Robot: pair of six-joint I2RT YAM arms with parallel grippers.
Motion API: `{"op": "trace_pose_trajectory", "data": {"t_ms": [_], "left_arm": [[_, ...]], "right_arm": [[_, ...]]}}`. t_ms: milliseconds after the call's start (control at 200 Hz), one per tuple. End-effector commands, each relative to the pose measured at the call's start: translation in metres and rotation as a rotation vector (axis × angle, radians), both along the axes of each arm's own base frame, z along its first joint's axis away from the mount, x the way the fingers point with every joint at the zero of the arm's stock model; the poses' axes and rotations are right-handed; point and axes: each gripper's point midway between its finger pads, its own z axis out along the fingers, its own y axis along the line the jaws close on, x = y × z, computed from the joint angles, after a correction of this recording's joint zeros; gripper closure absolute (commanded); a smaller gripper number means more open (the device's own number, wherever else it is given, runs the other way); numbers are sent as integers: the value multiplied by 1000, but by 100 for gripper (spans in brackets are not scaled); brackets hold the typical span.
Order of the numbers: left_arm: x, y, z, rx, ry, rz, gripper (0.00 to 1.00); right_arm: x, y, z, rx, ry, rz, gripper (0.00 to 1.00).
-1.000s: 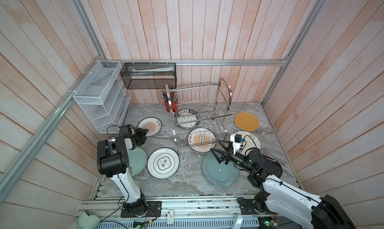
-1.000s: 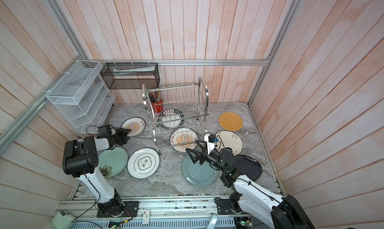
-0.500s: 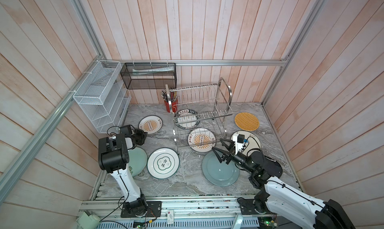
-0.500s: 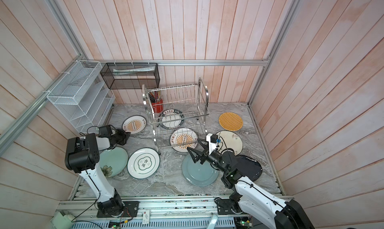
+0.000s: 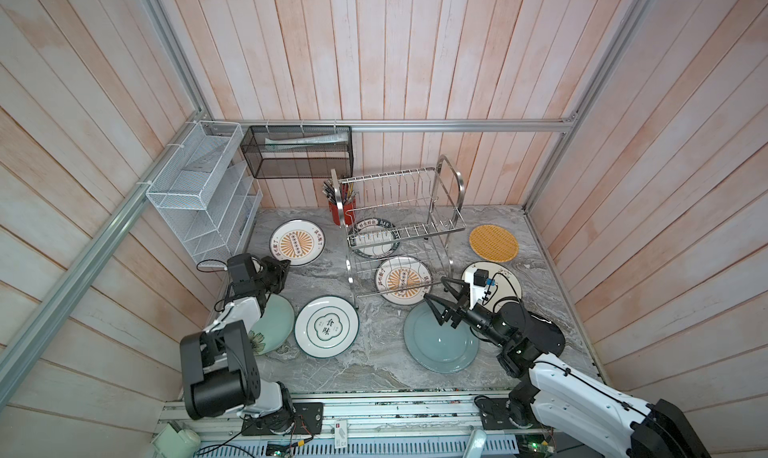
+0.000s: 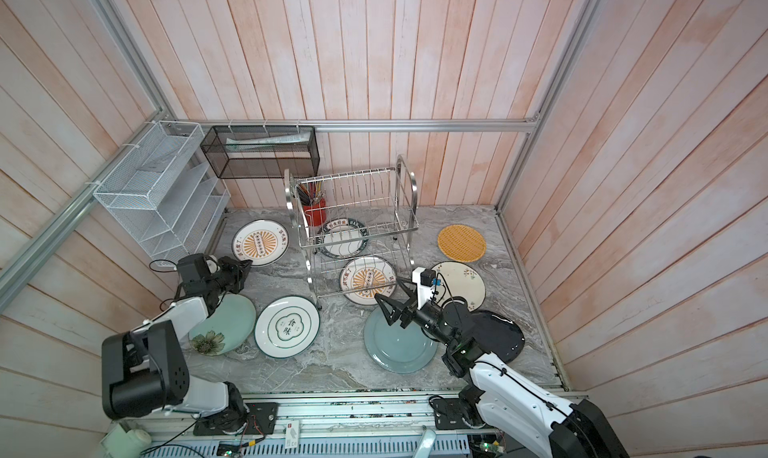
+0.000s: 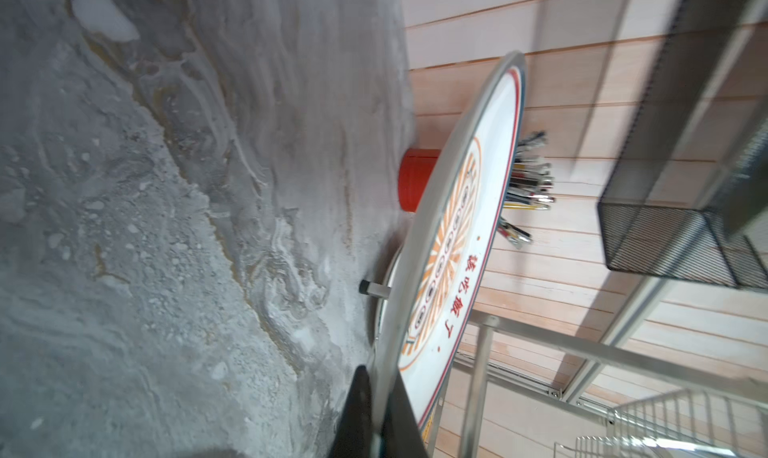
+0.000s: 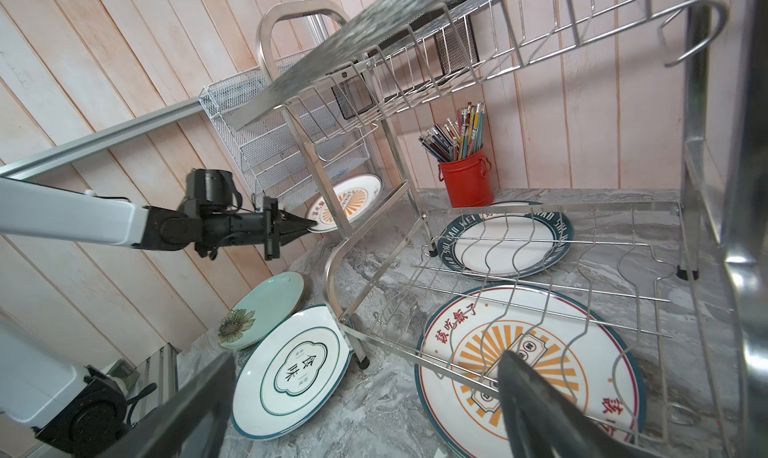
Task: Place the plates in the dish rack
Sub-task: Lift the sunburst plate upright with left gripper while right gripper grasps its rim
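Observation:
My left gripper [image 5: 286, 265] is shut on the near rim of a white plate with an orange sunburst [image 5: 296, 243], left of the dish rack [image 5: 453, 177]. In the left wrist view that plate [image 7: 457, 236] stands off the marble, pinched between the fingertips [image 7: 361, 389]. My right gripper [image 5: 435, 289] hangs open above the far edge of a blue-grey plate [image 5: 442, 337], holding nothing. A second sunburst plate [image 5: 402, 279] and a dark-rimmed plate [image 5: 374, 238] lie under the rack. The white green-rimmed [image 5: 326, 326], pale green [image 5: 272, 325], cream floral [image 5: 505, 275] and black [image 5: 540, 331] plates and the yellow woven disc [image 5: 493, 243] lie flat.
A white mesh organiser [image 5: 203, 202] hangs on the left wall and a black mesh basket [image 5: 297, 150] on the back wall. A red pot of pens [image 5: 343, 204] stands at the rack's back left corner. Wooden walls close in three sides.
The left gripper has closed on the sunburst plate's rim, and the plate has shifted slightly toward the back. The right gripper has barely moved.

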Motion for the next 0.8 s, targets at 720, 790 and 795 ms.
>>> {"op": "trace_pose_trajectory", "data": {"t_ms": [720,790,795], "left_arm": [[-189,-123,59,83,-162,-503,100],[-191,-133,59,60,-192,-532,100],[-192,-134,59,59,-195,-535,100]], "right_arm": [[-1,7,37,-88,255,25,2],[-7,13,39,-79,277,79,2],[-7,14,39,-76,277,83,2]]}}
